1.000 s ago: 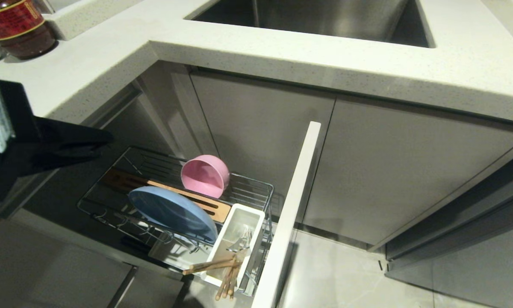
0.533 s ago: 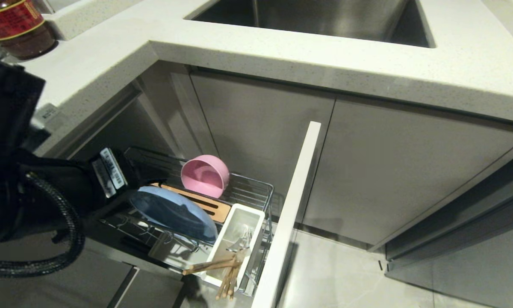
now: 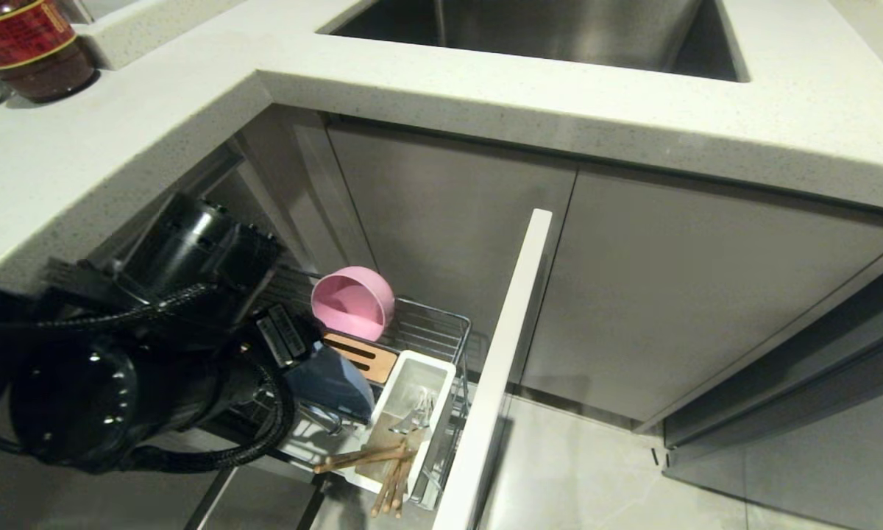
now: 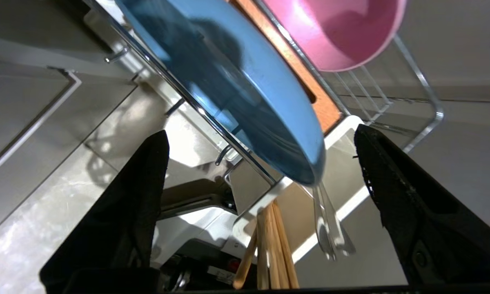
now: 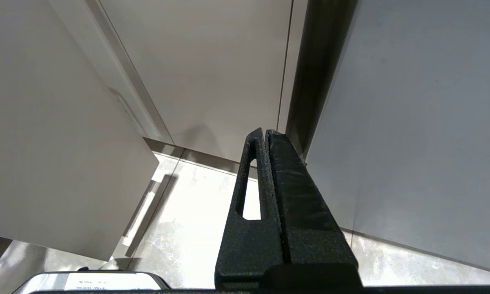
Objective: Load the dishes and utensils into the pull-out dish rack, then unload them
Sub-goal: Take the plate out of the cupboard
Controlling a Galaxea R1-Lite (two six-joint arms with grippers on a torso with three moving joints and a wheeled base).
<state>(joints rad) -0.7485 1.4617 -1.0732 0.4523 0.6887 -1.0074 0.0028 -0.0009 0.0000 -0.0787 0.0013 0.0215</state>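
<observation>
The pull-out dish rack [image 3: 445,324] stands open below the counter. In it a light-blue plate [image 4: 237,81] leans on the pegs, and a pink bowl [image 3: 353,302] lies on its side behind a slotted wooden strip [image 3: 364,355]. Chopsticks [image 3: 383,471] and a fork [image 3: 416,416] stick out of the white utensil cup [image 3: 441,372]. My left gripper [image 4: 261,130] is open wide just above the plate's [image 3: 338,386] edge, a finger on each side, neither touching it. The left arm hides most of the plate in the head view. My right gripper [image 5: 265,132] is shut and hangs parked over the floor.
The rack's white front panel [image 3: 500,368] juts out to the right of the cup. Above are the countertop [image 3: 486,88] and steel sink [image 3: 544,29], with a dark jar [image 3: 29,44] at the far left. Grey cabinet doors [image 3: 669,294] close off the right.
My left arm has swung down from counter height, into the rack over the plate, and now covers most of it. Dishes and utensils have not moved.
</observation>
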